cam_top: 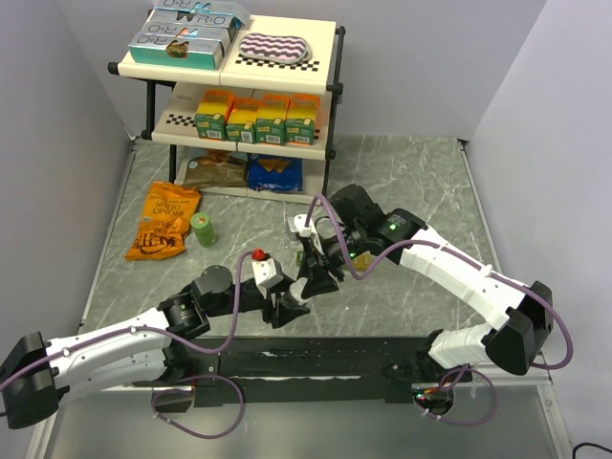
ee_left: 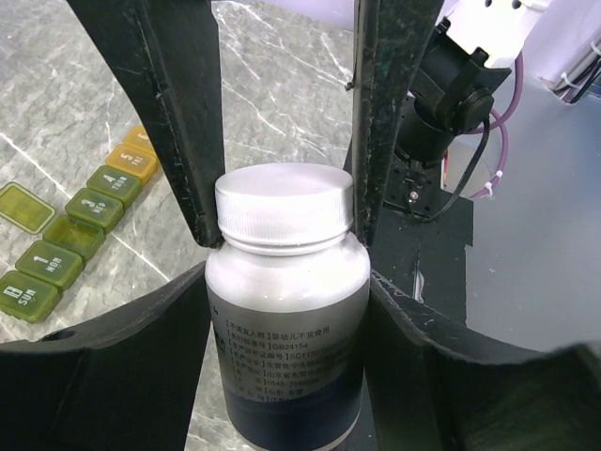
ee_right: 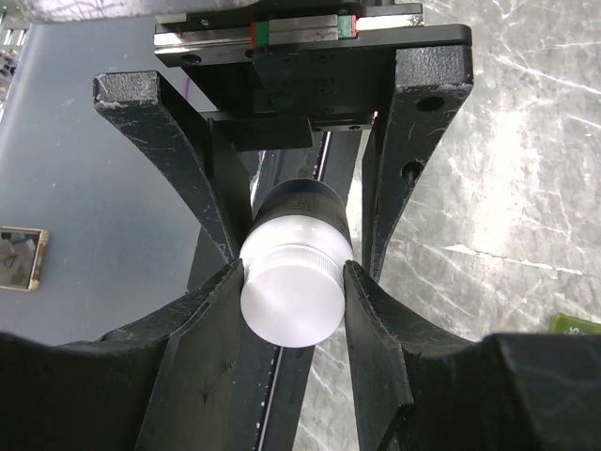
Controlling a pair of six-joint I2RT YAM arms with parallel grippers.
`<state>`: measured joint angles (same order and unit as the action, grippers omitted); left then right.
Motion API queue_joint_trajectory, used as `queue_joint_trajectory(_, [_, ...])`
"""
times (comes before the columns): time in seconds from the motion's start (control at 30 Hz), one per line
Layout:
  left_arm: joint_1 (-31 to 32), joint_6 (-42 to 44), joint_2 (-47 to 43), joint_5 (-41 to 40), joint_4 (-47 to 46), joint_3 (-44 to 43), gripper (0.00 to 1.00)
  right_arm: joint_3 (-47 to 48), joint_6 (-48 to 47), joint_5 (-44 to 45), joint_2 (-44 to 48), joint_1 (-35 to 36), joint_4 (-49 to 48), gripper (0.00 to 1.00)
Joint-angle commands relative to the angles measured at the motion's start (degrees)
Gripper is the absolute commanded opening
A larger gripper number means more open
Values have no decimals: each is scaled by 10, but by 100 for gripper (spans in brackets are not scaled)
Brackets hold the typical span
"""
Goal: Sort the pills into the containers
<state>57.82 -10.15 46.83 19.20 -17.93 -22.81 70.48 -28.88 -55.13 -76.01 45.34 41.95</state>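
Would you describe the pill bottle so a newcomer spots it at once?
Start at the shelf and come forward. There the left gripper holds the pill bottle, the right gripper its ribbed cap; white, unlike the greenish containers nearby.

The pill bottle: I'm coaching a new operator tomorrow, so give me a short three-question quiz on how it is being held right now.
1. True or false: the white cap is already off the bottle.
2. Fill in: the left tool holds the bottle by its ____.
3. What closes on the white cap? A. the right tool B. the left tool C. nothing

Key: 1 false, the cap still sits on the neck; 2 body; 3 A.
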Motion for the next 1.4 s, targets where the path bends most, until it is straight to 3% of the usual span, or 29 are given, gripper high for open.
queue_joint_trajectory(0.0, [-2,11,8,7,-1,-14,65,14,10,-22,8,-3,-12,1])
queue_joint_trajectory(0.33, [-2,8,7,-2,-4,-9,66,11,16,-26,8,-9,-16,1])
queue_joint_trajectory(0.43, [-2,9,8,2,-9,-11,61,10,17,-28,5,-9,-17,1])
queue_joint_trajectory(0.47, [-3,11,10,7,-9,-14,56,9,17,-28,5,-9,-19,1])
queue_joint_trajectory(0.57, [-3,17,26,21,9,-29,1,6,17,-27,5,-9,-19,1])
queue_joint_trajectory(0.73, [-3,29,20,14,36,-31,1,4,-27,-19,12,-8,5,4])
queue_joint_trajectory(0.87, [-9,37,-3,39,55,-37,1,-24,-239,-38,40,-4,67,8])
queue_joint_trajectory(0.97, [-10,38,2,61,74,-46,1,-58,-329,-37,67,-3,66,10])
queue_joint_trajectory(1.1, [-10,39,18,66,91,-58,1,-25,-314,-28,43,-3,68,11])
queue_joint_trajectory(1.2, [-10,40,24,63,95,-59,1,-23,-279,-44,41,-2,65,23])
queue_joint_trajectory(1.33, [-10,40,27,57,98,-61,1,-23,-209,-62,53,-14,56,70])
queue_joint_trajectory(1.37, [-10,40,28,56,101,-62,1,-22,-197,-65,57,-19,52,75])
